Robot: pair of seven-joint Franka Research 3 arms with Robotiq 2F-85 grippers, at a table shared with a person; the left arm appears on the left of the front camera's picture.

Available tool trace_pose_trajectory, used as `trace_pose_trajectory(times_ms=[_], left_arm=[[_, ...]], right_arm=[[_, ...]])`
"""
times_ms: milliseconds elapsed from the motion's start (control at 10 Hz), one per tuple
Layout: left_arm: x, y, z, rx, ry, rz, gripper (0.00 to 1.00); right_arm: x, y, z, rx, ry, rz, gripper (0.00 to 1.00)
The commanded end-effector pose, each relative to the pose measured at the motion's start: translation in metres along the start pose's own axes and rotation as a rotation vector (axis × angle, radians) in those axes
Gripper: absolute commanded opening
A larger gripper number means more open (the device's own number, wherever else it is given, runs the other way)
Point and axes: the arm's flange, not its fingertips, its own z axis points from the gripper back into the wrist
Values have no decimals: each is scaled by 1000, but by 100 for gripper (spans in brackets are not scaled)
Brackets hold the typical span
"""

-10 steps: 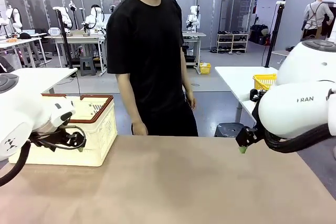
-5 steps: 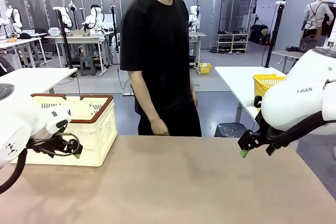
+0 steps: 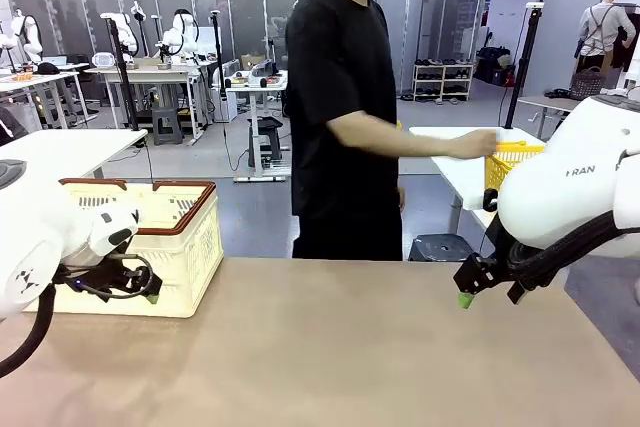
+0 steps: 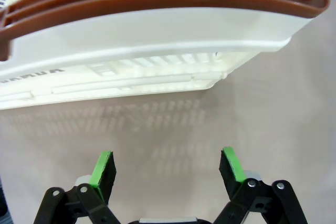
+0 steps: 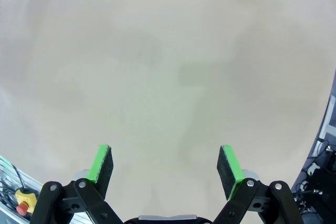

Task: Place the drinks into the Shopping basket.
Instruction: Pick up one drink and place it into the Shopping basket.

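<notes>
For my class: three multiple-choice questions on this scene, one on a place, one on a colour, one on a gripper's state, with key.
1. Where does the Shopping basket stand?
A) on the table's left part, by the left gripper
B) mid-table
C) at its right edge
2. What colour is its rim?
A) blue
B) reddish-brown
C) black
3. How is the right gripper?
A) shut on a can
B) shut, empty
C) open, empty
Key: 1 A: it sits at the left in the front view. 2 B: the rim shows reddish-brown. 3 C: its pads stand apart, nothing between.

Open table (image 3: 330, 347) in the middle; Shopping basket (image 3: 190, 257) blocks the left.
</notes>
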Motion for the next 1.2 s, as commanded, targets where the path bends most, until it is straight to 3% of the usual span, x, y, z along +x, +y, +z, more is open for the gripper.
trace_pose_trajectory(times_ms=[0, 1100], left_arm=[[0, -3, -3, -5, -6, -5, 100], [0, -3, -3, -5, -6, -5, 100]], right_arm=[[2, 0, 1, -1, -19, 0, 100], [2, 0, 1, -1, -19, 0, 100]])
